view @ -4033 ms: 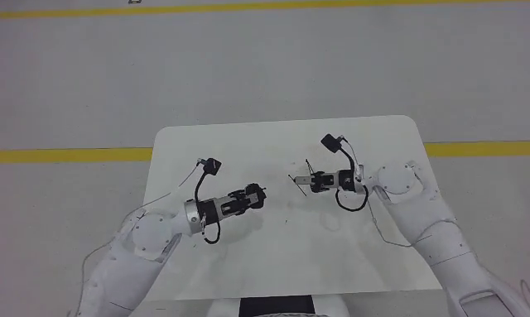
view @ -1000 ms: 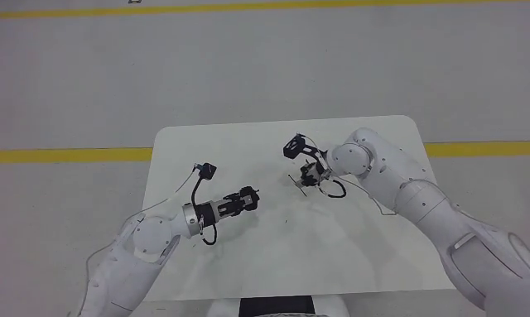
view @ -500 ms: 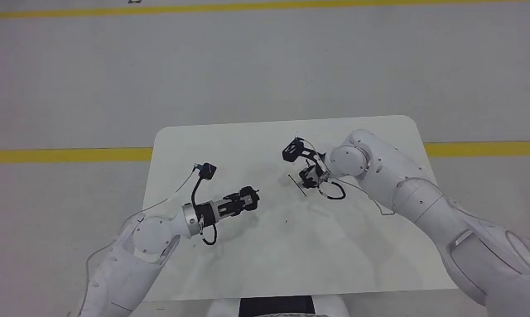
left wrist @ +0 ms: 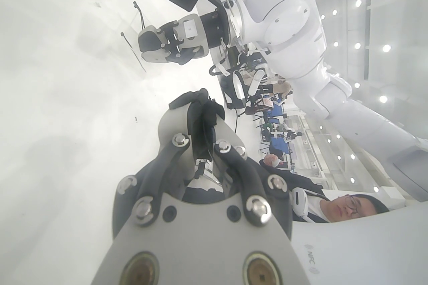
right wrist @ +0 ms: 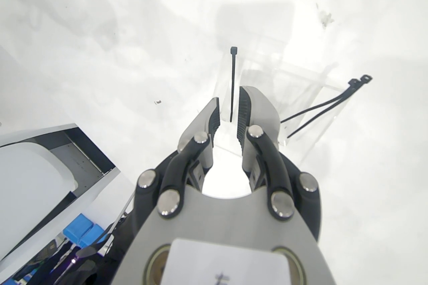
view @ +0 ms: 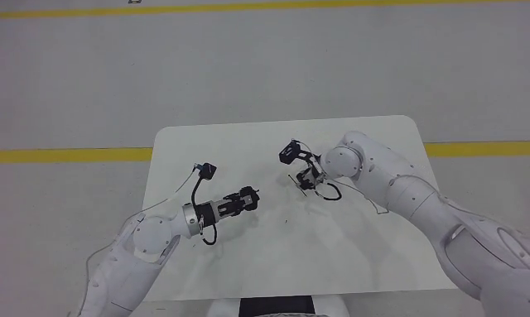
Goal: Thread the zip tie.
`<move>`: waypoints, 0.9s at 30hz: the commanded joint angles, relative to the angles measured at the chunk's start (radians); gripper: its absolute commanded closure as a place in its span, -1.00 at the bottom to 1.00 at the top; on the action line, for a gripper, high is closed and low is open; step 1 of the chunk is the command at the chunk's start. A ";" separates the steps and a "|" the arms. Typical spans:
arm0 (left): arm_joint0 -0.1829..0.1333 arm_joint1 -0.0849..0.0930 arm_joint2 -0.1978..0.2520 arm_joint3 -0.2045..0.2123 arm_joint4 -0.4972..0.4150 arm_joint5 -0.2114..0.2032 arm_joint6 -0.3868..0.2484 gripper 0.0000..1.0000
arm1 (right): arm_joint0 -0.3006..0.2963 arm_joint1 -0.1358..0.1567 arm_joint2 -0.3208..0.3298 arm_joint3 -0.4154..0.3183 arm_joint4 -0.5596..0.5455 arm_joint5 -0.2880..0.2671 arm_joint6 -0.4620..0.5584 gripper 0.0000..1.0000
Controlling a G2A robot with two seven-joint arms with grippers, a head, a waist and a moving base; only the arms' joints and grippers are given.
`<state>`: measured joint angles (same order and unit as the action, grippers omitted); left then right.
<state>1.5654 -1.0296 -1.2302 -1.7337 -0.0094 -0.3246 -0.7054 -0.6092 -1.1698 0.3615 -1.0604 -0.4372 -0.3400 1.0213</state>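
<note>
A black zip tie (right wrist: 232, 79) lies on the white table (view: 373, 251), its head (right wrist: 233, 49) pointing away from my right gripper (right wrist: 229, 102). That gripper is open by a narrow gap, and the tie's tail runs between its fingers (right wrist: 245, 109) without touching either pad. The top view puts this gripper (view: 303, 183) at the table's middle, over the tie (view: 295, 184). My left gripper (view: 251, 197) hangs low over the table's left half, apart from the tie, its fingers closed on a bunched black object. The left wrist view looks across at the right gripper (left wrist: 142, 47) and the tie (left wrist: 132, 47).
A clear plastic holder (right wrist: 301, 89) stands just beside the right gripper, with two more black zip ties (right wrist: 321, 107) leaning in it. Small dark specks (right wrist: 157, 102) lie on the table. Bare tabletop runs along the front edge.
The right gripper has edged slightly to the left over the tie in the last second; four seconds ago it lay farther right. The left arm has kept still.
</note>
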 commanded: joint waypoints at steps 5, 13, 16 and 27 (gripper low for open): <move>0.000 0.000 0.000 0.000 0.000 0.000 0.000 1.00 | 0.017 -0.015 -0.029 0.030 0.010 0.000 -0.009 0.72; 0.000 0.000 0.000 0.000 0.000 0.000 0.000 1.00 | 0.034 -0.032 -0.060 0.068 0.026 0.000 -0.024 0.68; 0.000 0.000 0.000 0.000 0.000 0.000 0.000 1.00 | 0.038 -0.037 -0.070 0.077 0.033 0.000 -0.029 0.68; 0.000 0.000 0.000 0.000 0.000 0.000 0.000 1.00 | 0.052 -0.048 -0.101 0.102 0.069 0.000 -0.043 0.76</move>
<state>1.5654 -1.0296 -1.2302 -1.7337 -0.0094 -0.3246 -0.7054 -0.5592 -1.2168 0.2635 -0.9600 -0.3728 -0.3400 0.9797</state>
